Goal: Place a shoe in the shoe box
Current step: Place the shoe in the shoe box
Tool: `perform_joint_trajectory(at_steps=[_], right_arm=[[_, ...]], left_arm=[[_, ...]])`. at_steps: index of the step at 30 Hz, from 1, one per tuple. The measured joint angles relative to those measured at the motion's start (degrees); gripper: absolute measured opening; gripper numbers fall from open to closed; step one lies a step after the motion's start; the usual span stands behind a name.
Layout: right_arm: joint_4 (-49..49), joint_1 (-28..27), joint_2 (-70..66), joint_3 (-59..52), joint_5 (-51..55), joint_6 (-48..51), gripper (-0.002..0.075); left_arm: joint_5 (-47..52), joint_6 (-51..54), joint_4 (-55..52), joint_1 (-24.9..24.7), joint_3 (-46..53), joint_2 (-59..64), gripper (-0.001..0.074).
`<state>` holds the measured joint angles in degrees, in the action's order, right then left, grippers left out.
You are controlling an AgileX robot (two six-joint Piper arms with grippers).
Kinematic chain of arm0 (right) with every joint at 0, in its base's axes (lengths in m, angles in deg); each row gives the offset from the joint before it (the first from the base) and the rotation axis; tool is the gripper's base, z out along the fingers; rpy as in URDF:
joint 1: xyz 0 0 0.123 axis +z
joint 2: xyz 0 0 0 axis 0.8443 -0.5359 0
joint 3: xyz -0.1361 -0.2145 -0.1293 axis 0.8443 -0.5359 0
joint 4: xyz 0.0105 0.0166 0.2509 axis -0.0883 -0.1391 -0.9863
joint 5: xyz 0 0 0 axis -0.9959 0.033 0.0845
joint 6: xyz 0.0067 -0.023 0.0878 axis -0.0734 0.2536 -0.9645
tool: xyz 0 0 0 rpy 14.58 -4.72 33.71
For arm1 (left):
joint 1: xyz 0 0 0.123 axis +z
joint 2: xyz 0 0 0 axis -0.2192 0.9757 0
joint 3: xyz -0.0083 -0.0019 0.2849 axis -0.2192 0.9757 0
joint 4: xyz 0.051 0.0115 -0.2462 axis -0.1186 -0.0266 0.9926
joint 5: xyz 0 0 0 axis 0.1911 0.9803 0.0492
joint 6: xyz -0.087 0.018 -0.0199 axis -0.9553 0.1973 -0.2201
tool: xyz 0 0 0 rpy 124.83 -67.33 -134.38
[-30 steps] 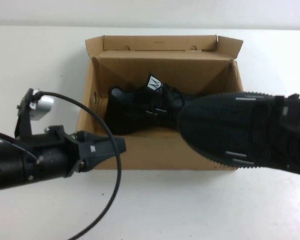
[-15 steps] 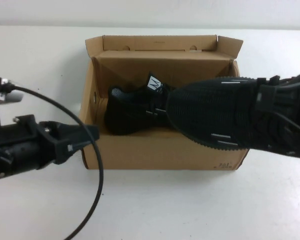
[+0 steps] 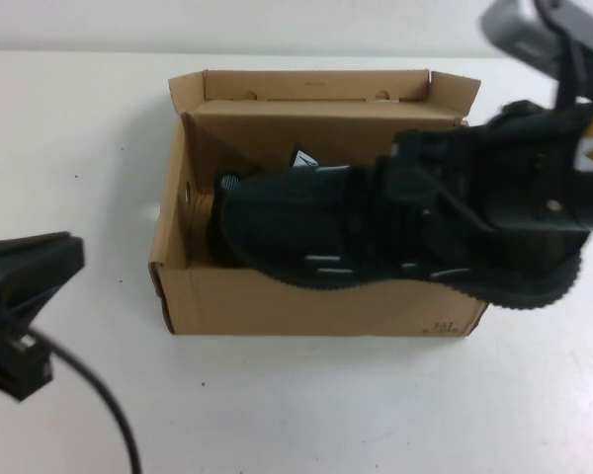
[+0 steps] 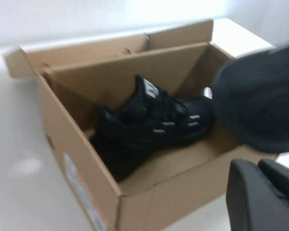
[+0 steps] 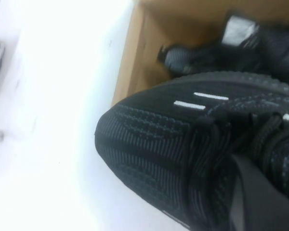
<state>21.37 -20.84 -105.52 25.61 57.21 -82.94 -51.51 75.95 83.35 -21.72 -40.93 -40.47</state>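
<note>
The brown cardboard shoe box [image 3: 306, 306] stands open in the middle of the table, its flap lid up at the back. One black mesh shoe [image 3: 304, 158] lies inside; in the high view only its white tongue tag and its heel show, and it is clearer in the left wrist view [image 4: 154, 120]. My right gripper [image 3: 425, 202] is shut on a second shoe [image 3: 296, 232], held lengthwise over the box with its toe toward the left wall. In the right wrist view a finger [image 5: 260, 202] presses into this shoe's laces [image 5: 173, 144]. My left gripper [image 3: 67, 262] is shut and empty, left of the box.
The held shoe's heel and sole [image 3: 534, 291] overhang the box's front right corner. A black cable [image 3: 109, 405] trails from the left arm across the table's front left. In the left wrist view the box's near corner [image 4: 118, 197] is well clear of my left gripper [image 4: 258, 169].
My right gripper has carried the shoe leftward until it is over the box, covering the shoe inside. My left gripper has drawn back to the left, away from the box.
</note>
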Motion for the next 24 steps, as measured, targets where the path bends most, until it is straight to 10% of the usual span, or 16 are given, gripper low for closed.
perform_joint_trajectory(at_steps=[9, 24], right_arm=[[-22.6, -7.6, -14.0, 11.0, 4.9, 25.8, -0.0004], [-25.6, -8.2, -26.0, 14.1, 4.2, 29.8, -0.0005]], left_arm=[[-0.2, -8.0, -10.7, 0.0, 0.0, -7.2, 0.0001], [0.2, -9.1, -11.9, 0.0, 0.0, -7.2, 0.0001]])
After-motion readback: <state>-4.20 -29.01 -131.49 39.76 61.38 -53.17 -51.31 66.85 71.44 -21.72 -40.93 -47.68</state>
